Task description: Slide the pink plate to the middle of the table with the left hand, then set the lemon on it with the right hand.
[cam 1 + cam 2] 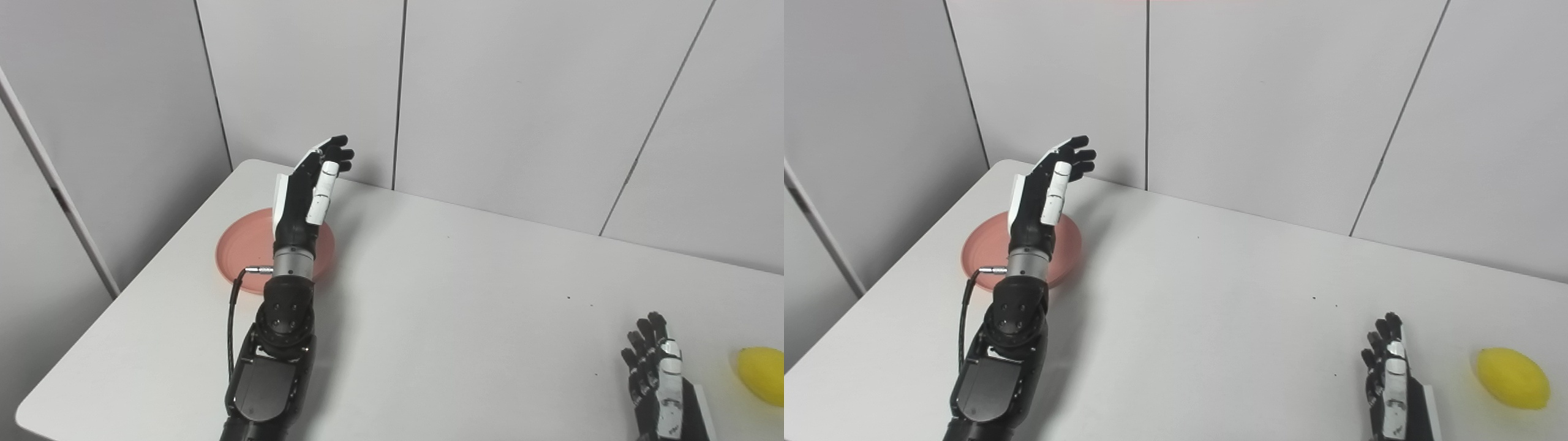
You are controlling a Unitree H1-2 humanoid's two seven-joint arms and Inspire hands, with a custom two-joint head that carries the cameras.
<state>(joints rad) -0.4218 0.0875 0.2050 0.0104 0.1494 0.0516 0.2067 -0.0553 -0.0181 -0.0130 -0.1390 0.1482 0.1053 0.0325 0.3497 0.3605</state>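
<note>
Left hand [309,190] spread above pink plate [242,248] (seemingly clear); no legible markings

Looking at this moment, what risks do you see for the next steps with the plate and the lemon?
1. The pink plate lies near the table's left edge; the open left hand is raised above it, so a badly aimed push might send it off.
2. The lemon is round and lies free beside the open right hand, near the front right; a clumsy touch may roll it away.
</note>
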